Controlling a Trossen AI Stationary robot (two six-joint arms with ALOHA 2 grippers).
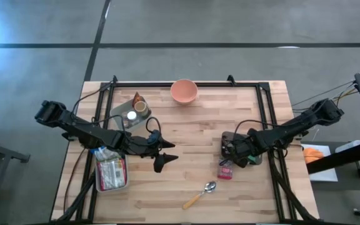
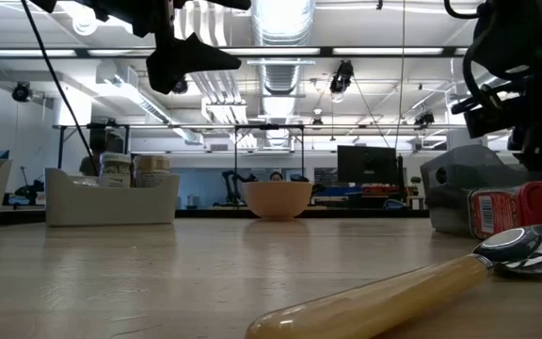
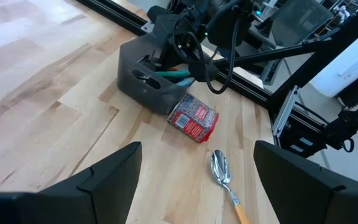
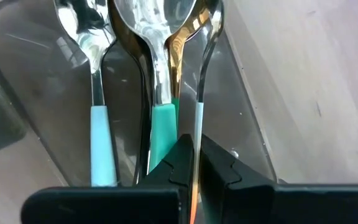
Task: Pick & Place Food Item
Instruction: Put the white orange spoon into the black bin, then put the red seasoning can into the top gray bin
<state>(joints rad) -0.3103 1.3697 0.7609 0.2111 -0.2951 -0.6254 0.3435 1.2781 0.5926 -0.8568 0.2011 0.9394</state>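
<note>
Wooden planks formed the bench (image 1: 186, 134), with a black frame along its edges. Near the right edge, the right gripper (image 4: 194, 163) pointed steeply down into a dark grey cutlery holder (image 3: 143, 78), its fingers pinched onto the thin handle of a utensil (image 4: 199, 127) standing among spoons with teal and pale blue handles. Touching that holder on its front side lay the red food packet (image 3: 193, 117), on its side, and nearer the front edge rested a loose spoon with a wooden handle (image 1: 200, 194). The left gripper (image 1: 162, 154) hovered above the bench left of centre, jaws spread wide and holding nothing, aimed toward the packet across open wood. A peach bowl (image 1: 184, 90) sat at the middle of the back edge; a tray of jars (image 1: 130, 110) stood toward the back-left corner and a tray of packaged goods (image 1: 110, 173) at the front-left. The likely trouble: the right claw's grip was on a slim, smooth handle, so it could slip or twist as it lifts, and the crowded neighbouring spoons could snag and drag out or tip the holder, shoving the packet. The packet's flat, stiff sides could also slide away from a grasp.
</note>
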